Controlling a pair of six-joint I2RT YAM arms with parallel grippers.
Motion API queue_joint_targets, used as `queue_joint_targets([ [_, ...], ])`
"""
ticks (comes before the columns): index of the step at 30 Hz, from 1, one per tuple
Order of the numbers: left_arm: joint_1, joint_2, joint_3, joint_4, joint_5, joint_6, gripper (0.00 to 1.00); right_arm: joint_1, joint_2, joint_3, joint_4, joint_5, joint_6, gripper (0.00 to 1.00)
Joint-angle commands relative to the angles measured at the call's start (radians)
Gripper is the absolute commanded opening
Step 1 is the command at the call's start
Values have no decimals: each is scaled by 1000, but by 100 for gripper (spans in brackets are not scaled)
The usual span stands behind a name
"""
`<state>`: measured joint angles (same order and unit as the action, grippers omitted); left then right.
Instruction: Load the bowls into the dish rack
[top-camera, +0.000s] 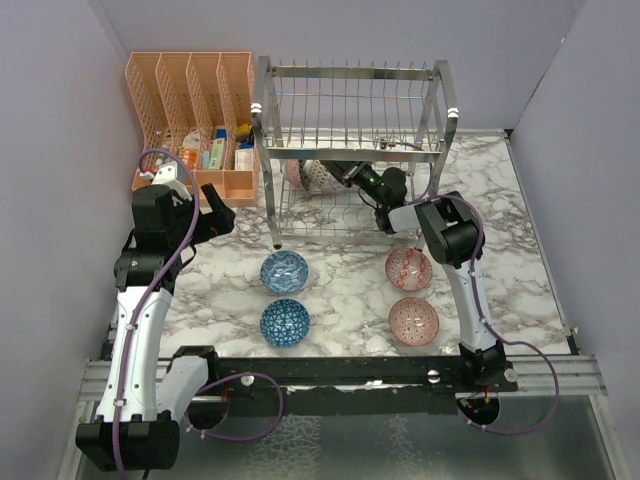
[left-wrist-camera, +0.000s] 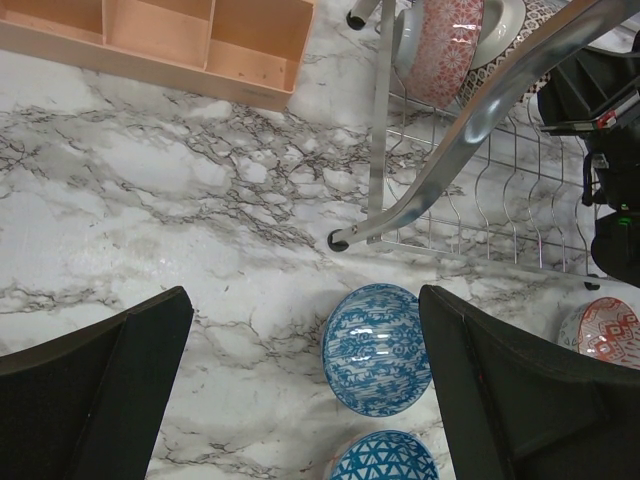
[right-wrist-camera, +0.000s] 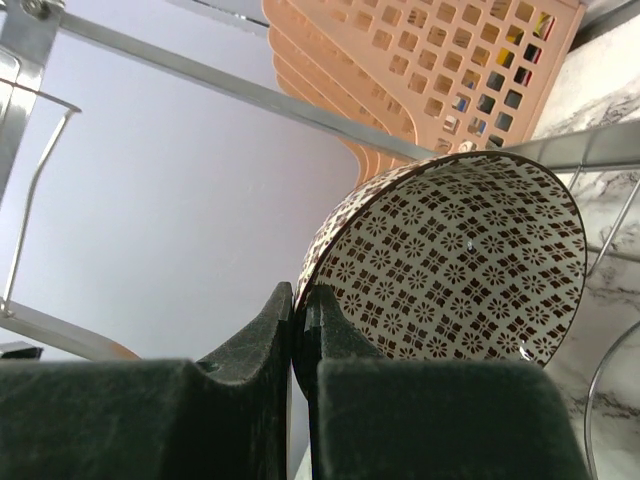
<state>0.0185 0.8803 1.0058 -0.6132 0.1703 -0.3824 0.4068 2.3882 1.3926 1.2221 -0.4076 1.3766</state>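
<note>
The metal dish rack stands at the back centre. My right gripper reaches into its lower tier, shut on the rim of the dark-and-white bowl, held on edge. A pink-red bowl stands on edge in the rack beside it. Two blue bowls lie on the marble front left of the rack. Two reddish bowls lie front right. My left gripper is open and empty, hovering left of the nearer blue bowl.
The orange mesh file organizer with small items stands at the back left against the rack. The rack's slanted leg ends just beyond the blue bowls. Purple walls close in both sides.
</note>
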Motion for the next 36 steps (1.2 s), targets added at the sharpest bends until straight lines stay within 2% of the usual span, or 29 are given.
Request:
queue_joint_targets([
  [1,3,1,-5,31,0,9,99,-17,36,85,163,-12,86,1],
  [6,3,9,-15,39,1,6,99,-22,53,99,196,-24,116,1],
  [16,3,18,-24,52,1,5,99,-24,137,203,156,-80,184,1],
  [28,3,22,-29,56,1,5,99,-25,162,161,100,-73,210,1],
  [30,3,23,-28,56,1,6,99,-27,152,141,92,-64,196,4],
  [33,3,25,-25,56,1,7,99,-27,145,134,78,-64,178,17],
  [36,3,29,-23,55,3,8,99,-29,141,143,73,-67,166,22],
])
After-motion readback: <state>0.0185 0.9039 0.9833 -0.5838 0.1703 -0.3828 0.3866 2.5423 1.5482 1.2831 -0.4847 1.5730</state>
